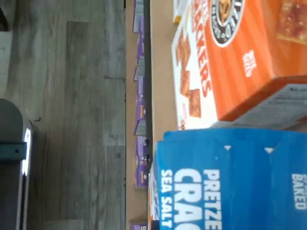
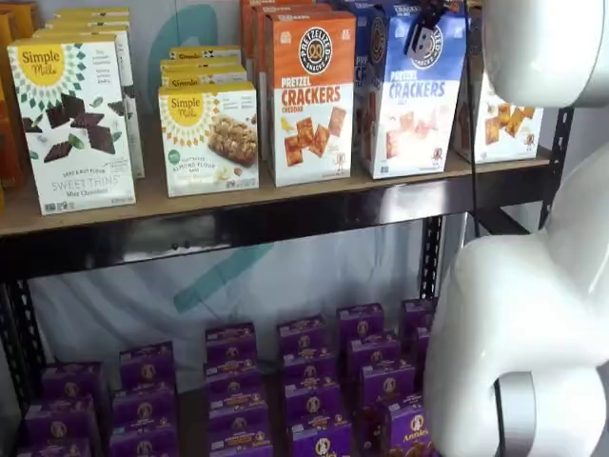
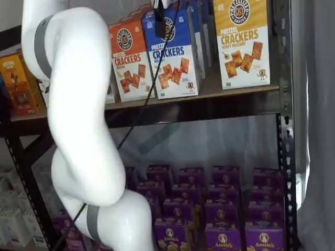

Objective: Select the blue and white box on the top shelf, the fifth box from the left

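Note:
The blue and white box (image 2: 411, 105) stands upright on the top shelf (image 2: 238, 208), between an orange-topped cracker box (image 2: 306, 95) and a yellow-topped one (image 2: 506, 119). It shows in both shelf views (image 3: 172, 57) and fills much of the wrist view (image 1: 230, 187), next to the orange box (image 1: 240, 57). My gripper (image 2: 423, 24) hangs at the blue box's top front edge, seen only as black fingers with a cable in both shelf views (image 3: 159, 22). No gap between the fingers shows, and I cannot tell whether they hold the box.
Simple Mills boxes (image 2: 71, 124) stand at the left of the top shelf. Several purple boxes (image 2: 304, 381) fill the lower shelf. The white arm (image 3: 78, 104) covers the left of one shelf view and the right of the other (image 2: 533, 314). A black rack post (image 3: 285, 130) stands at right.

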`<state>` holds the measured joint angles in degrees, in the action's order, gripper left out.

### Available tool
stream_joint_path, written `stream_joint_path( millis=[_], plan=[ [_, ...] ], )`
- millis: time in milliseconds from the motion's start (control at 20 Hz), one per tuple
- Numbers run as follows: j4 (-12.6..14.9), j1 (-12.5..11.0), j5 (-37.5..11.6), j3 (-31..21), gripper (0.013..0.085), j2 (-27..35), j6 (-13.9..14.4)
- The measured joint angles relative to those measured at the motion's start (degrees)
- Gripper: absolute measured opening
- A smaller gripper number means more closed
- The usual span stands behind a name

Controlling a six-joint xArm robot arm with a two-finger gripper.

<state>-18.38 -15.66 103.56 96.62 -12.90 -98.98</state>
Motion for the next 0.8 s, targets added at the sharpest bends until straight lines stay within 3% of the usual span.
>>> stream_joint_path(
  millis=[350,800],
  plan=[
    [-1.6,-1.9,4.9,-0.3,0.053,-2.9,-0.3],
    [0.7,-3.3,8.3,-4.3,0.053,-8.3,-2.3]
  ],
)
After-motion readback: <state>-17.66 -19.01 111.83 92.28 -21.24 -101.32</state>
